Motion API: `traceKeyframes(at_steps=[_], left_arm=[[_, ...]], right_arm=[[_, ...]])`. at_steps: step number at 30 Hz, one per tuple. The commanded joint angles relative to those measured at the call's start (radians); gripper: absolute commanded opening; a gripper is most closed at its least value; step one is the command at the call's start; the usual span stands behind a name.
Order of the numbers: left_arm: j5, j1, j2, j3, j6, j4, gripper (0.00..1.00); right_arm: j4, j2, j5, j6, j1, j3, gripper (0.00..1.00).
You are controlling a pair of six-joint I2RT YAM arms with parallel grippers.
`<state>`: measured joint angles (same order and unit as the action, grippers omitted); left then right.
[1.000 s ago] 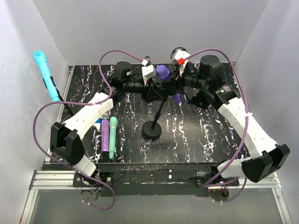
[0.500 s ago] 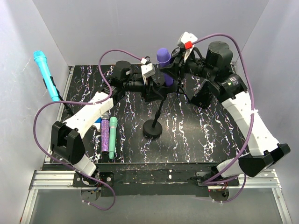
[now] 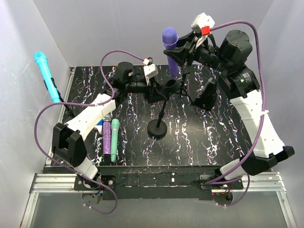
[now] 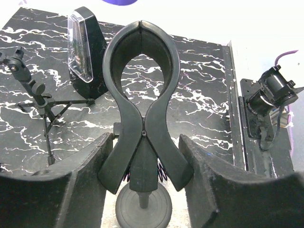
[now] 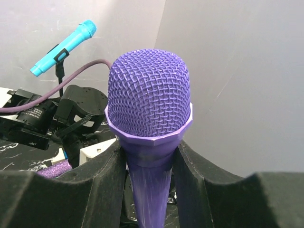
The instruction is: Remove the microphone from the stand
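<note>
Microphone: purple mesh-headed microphone, upright above the tabletop's far edge, clear of black stand clip.
Right gripper: clenched on its shaft.
Left gripper: flanks clip; grip undetermined.
Handling: likely light, rigid, smooth; hold shaft.

Left arm: reaches from the near-left corner toward the middle of the far edge, forearm low.
Left gripper: fingers apart, flanking the stand clip; contact unclear.
Right arm: high over the far-right corner, wrist pointing left.
Right gripper: 2 fingers clamped on the microphone handle.
</note>
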<state>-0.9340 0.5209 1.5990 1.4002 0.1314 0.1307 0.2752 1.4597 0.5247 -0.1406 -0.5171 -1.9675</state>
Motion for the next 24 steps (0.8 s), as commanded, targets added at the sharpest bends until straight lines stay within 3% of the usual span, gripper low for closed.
traceKeyframes(at_steps=[1, 5, 13, 18, 21, 24], left_arm=[[0.056, 0.001, -0.023, 0.058, -0.032, 0.075, 0.58], [0.136, 0.001, -0.059, 0.140, -0.040, 0.144, 0.73], [0.191, 0.005, -0.094, 0.240, -0.068, 0.147, 0.86], [0.346, 0.007, -0.059, 0.302, -0.124, 0.092, 0.87], [0.331, 0.010, -0.031, 0.338, -0.148, 0.078, 0.78], [0.324, 0.031, -0.024, 0.347, -0.144, 0.057, 0.76]], right_arm=[[-0.076, -0.045, -0.025, -0.019, 0.002, 0.008, 0.01], [-0.085, -0.064, -0.041, -0.025, 0.002, 0.042, 0.01], [-0.191, -0.059, -0.178, 0.091, 0.003, 0.090, 0.01], [-0.211, -0.044, -0.244, 0.272, 0.003, 0.088, 0.01], [-0.203, -0.041, -0.252, 0.352, 0.005, 0.091, 0.01], [-0.203, -0.038, -0.262, 0.426, 0.003, 0.101, 0.01]])
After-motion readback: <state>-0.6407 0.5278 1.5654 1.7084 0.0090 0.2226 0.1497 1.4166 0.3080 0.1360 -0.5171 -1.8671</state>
